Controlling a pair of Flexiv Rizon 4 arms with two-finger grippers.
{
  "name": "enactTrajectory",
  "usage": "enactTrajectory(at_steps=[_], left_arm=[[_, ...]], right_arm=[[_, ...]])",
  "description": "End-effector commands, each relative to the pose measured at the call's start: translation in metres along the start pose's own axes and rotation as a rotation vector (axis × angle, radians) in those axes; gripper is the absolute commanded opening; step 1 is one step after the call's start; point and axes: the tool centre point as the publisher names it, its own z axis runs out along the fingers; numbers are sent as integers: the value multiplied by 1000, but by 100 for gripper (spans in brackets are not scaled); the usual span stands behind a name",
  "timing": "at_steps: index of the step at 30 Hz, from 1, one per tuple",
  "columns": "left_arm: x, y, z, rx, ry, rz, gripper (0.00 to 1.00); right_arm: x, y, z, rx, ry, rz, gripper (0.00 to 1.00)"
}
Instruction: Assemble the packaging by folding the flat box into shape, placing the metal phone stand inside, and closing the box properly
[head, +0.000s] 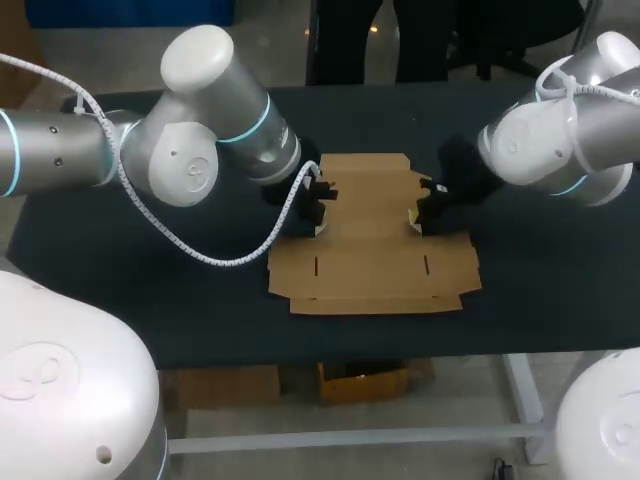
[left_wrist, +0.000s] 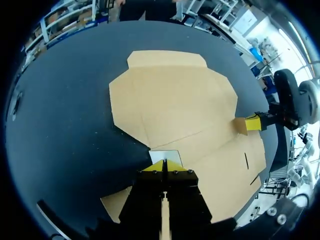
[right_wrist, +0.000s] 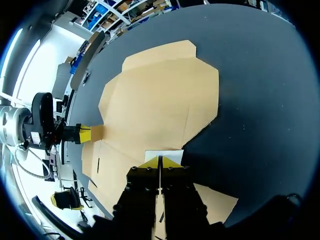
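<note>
1. The flat box (head: 370, 240) lay unfolded at the middle of the dark surface (head: 150, 300).
2. The left hand (head: 319, 212) sat at the box's 9 o'clock edge, its yellow tips pressed together on the cardboard there.
3. The right hand (head: 420, 212) sat opposite at 3 o'clock, likewise clamped on the box's edge, which was slightly lifted.

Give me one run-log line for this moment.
box: flat on table | left gripper: shut on box's side edge | right gripper: shut on opposite edge
</note>
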Motion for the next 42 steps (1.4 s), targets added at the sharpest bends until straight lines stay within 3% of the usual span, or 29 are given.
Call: enactTrajectory(at_steps=[1, 30, 42], left_arm=[[5, -3, 6, -6, -31, 1, 0], [12, -3, 20, -27, -51, 4, 0], [12, -4, 35, -39, -93, -20, 0]], right_arm=[[3, 0, 3, 3, -18, 1, 0], [2, -5, 19, 38, -76, 5, 0], [0, -8, 27, 55, -99, 5, 0]])
